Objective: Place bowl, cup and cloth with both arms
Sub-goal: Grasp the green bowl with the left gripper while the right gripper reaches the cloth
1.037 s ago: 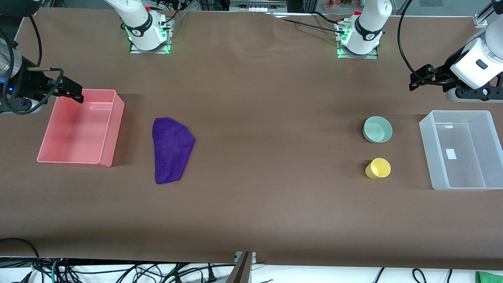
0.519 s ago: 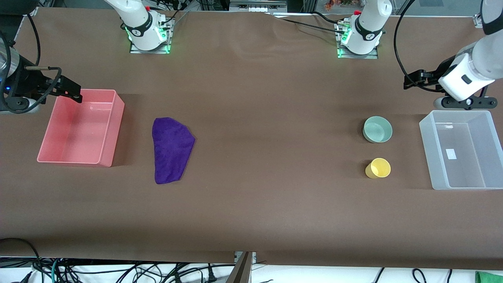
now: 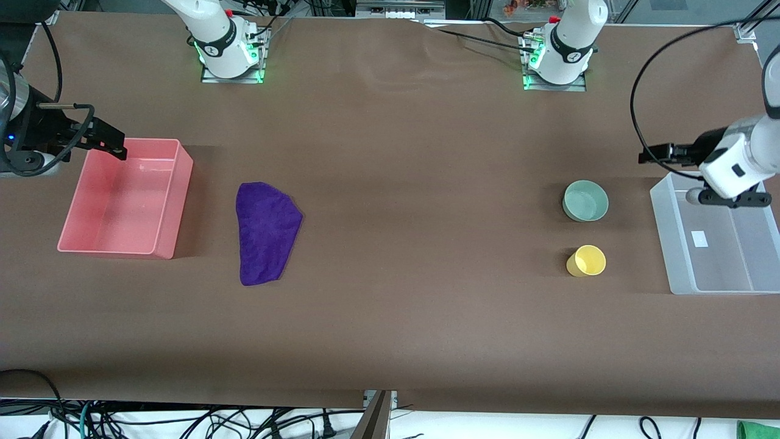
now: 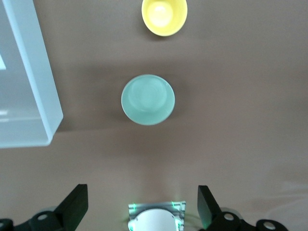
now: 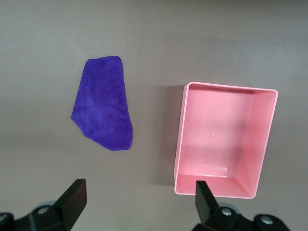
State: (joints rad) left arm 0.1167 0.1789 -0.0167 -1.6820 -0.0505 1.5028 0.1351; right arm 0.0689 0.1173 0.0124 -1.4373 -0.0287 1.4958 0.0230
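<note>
Hovering at the left arm's end of the counter, the left tool (image 3: 647, 154) hangs in the air over the edge of the clear bin (image 3: 755, 283) and the bare counter (image 3: 414, 329) beside it, fingers (image 4: 77, 204) spread wide, holding nothing. Bowl (image 3: 585, 200) sits upright on the counter beside the clear bin, toward the middle. Cup (image 3: 587, 261) stands upright, nearer to the front camera than the bowl, apart from it.

Right tool (image 3: 114, 145) hangs over the corner of the pink bin (image 3: 116, 246) at the right arm's end, fingers (image 5: 72, 195) wide apart, empty. Cloth (image 3: 266, 232) lies flat on the counter beside the pink bin, toward the middle, not touching it. Both bins hold nothing.
</note>
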